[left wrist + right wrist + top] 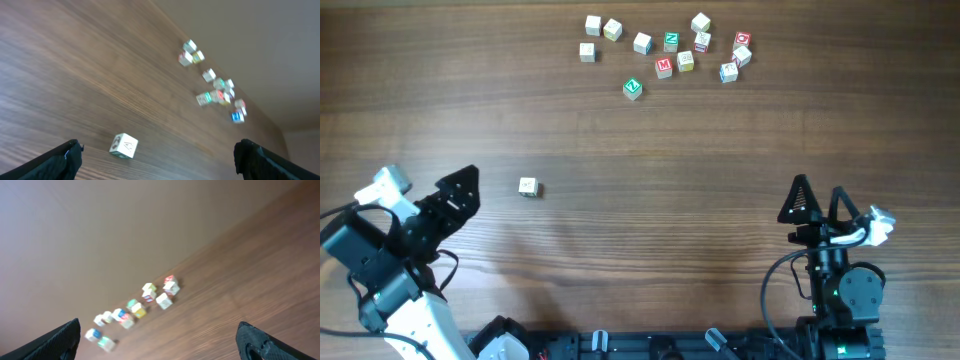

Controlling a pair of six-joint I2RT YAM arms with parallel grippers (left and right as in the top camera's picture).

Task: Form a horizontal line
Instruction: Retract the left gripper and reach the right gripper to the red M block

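A pale cube with a green mark (527,187) lies alone on the table at the left, also in the left wrist view (123,145). The red M cube (664,68) and the yellow-faced cube (686,60) sit side by side in a loose cluster at the far middle. My left gripper (472,190) is open and empty, just left of the lone cube, which lies ahead of its jaws (157,150). My right gripper (818,188) is open and empty at the near right, far from the cubes; its wrist view (159,325) shows the cluster blurred.
The cluster holds several other letter cubes, among them a green-faced cube (633,88) set a little forward, another green one (671,41), a red one (742,39) and pale ones (593,24). The wooden table (650,200) runs on all around.
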